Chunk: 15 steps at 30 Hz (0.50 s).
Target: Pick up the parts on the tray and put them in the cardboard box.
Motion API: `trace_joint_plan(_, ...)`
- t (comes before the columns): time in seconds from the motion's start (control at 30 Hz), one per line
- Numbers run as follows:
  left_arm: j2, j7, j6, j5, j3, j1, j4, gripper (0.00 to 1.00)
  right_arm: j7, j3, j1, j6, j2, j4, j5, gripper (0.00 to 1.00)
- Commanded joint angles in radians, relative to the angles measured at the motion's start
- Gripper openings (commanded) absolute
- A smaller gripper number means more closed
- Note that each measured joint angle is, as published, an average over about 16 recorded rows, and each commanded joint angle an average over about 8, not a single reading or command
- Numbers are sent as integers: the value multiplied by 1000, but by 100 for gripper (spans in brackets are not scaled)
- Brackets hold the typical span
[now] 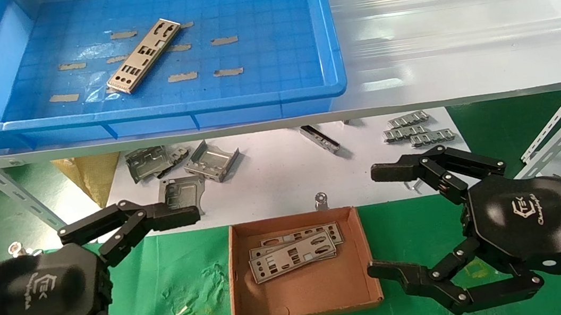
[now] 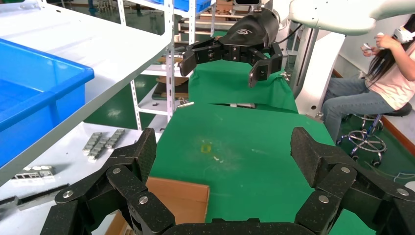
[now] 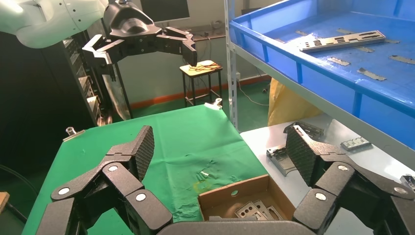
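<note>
- Both grippers sit nearest the camera, well above the green-covered desk: the left gripper to the left of the cardboard box, the right gripper to its right, each spread wide, holding nothing and touching nothing.
- On the shelf above, the tray has one part left, lying flat and slanted on the grid floor among bits of tan tape.
- Its flatness is the main risk: a thin plate flush on the floor offers little edge, so fingers could skid over it, push it along, or catch tape instead.
- The tray's raised rim and the shelf edge stand between either gripper and the part; a low approach could strike them.
- In the box, a small stack of parts lies toward the back wall; a release off-centre could leave a plate propped on the low wall.
- Grey brackets and ladder-like strips on the white sheet behind the box might be mistaken for parts.
</note>
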State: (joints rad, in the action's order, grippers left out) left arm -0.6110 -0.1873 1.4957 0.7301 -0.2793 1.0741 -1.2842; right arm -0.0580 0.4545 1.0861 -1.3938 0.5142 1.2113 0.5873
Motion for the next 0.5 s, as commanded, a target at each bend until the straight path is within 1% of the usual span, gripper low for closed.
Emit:
trace_joint_plan(0.03, 0, 0, 0, 0, 0, 0, 1, 100, 0, 0, 0, 0, 0, 0, 0, 100)
trace_joint_plan(0.5, -1, 1, 0, 1, -1, 1, 2, 100, 0, 0, 0, 0, 0, 0, 0, 100)
